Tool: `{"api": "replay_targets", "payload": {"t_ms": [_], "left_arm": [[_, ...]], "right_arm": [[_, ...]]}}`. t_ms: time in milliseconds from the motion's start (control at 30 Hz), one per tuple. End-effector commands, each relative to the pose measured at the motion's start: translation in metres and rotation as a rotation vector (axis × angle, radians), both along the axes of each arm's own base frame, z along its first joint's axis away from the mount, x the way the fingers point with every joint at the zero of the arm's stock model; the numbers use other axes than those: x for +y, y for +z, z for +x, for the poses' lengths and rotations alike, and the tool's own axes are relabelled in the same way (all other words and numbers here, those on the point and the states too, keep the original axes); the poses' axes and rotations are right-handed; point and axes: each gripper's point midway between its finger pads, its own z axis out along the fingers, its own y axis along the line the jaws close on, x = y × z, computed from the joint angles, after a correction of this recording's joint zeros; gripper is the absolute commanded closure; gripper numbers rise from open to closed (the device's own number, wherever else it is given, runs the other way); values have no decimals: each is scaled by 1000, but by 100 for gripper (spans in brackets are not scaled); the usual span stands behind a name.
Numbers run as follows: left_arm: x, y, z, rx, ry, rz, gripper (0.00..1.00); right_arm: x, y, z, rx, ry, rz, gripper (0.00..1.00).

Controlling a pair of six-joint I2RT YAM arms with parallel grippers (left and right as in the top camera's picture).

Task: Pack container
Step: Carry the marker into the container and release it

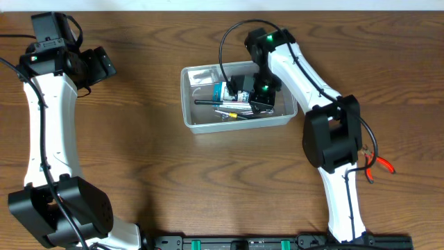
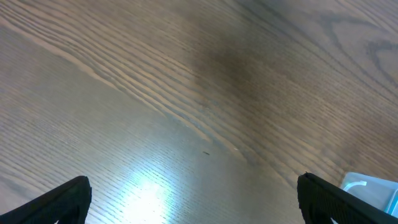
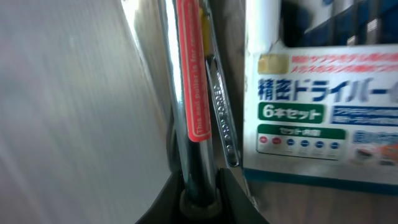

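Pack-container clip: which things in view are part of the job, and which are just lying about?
Part of the job:
- container
- in it: blue-and-white box, wrench, chrome tool
- right gripper, closed on the chrome tool

Lying about:
- red-handled pliers on the table, perhaps yet to be packed
- left gripper, open, holding nothing

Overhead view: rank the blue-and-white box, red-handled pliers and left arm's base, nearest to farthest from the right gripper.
1. Blue-and-white box, beside the right gripper in the container.
2. Red-handled pliers, far right.
3. Left arm's base, bottom-left corner.
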Motion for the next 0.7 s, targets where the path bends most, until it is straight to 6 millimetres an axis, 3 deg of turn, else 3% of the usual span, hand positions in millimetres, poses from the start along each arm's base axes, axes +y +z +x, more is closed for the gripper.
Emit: {"api": "replay_targets", "payload": {"t_ms": [0,67,167,233,267,533,667], "left_arm": [[3,-1,0,3,16,2,2],[3,-1,0,3,16,2,2],[3,-1,0,3,16,1,2],[3,-1,0,3,16,2,2],[3,-1,0,3,16,2,2],[3,-1,0,3,16,2,2],[3,-1,0,3,16,2,2]], "right_arm": [[-4,-5,-1,18,-22,-8,99],[-4,-5,-1,18,-23,-8,97],[-6,-5,-1,23,-31,-10,79],[-6,-5,-1,26,-55,-16,41],[-6,-5,-1,27,-68,-19,1],[-5,-5,12,-9,-152,-15,1],[-6,10,25,-45,-243,-5,1]]}}
